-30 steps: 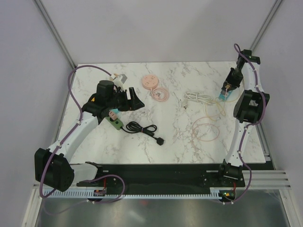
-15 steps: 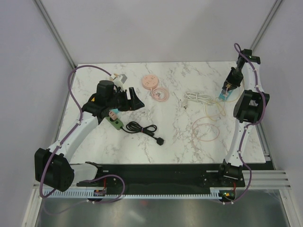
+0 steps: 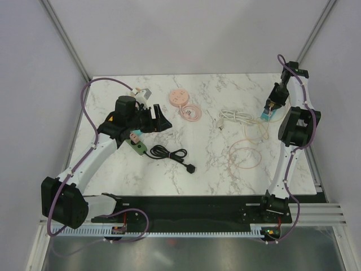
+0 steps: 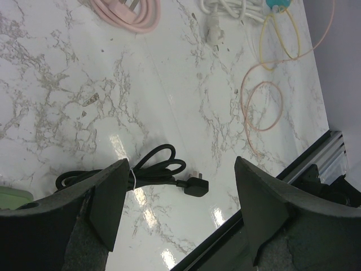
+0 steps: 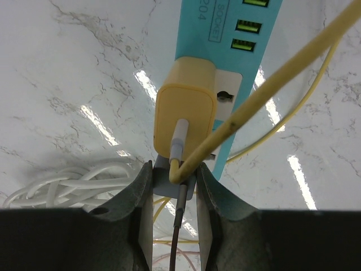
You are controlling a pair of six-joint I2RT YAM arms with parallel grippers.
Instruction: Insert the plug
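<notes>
Pinching: the right gripper [image 5: 175, 176] has its jaws drawn almost together on the dark grey plug at the near end of the teal power strip [image 5: 223, 53].
Plug: the yellow USB adapter [image 5: 186, 104] sits in a socket of the strip, just beyond the fingertips. Whether it is pressed fully home cannot be told.
Cable: a thin yellow cable [image 5: 271, 84] leaves the adapter's near face and crosses over the strip.
Handling: the adapter looks light, rigid and smooth-sided. It is probably best gripped across its flat sides, not by the limp cable, which would pull it askew.
Left gripper [image 4: 180, 166]: jaws spread wide, holding nothing, well apart from the strip, over a black cord's plug [image 4: 194, 185].
Risk: the strip seems light and may slide or tip under a push.
</notes>
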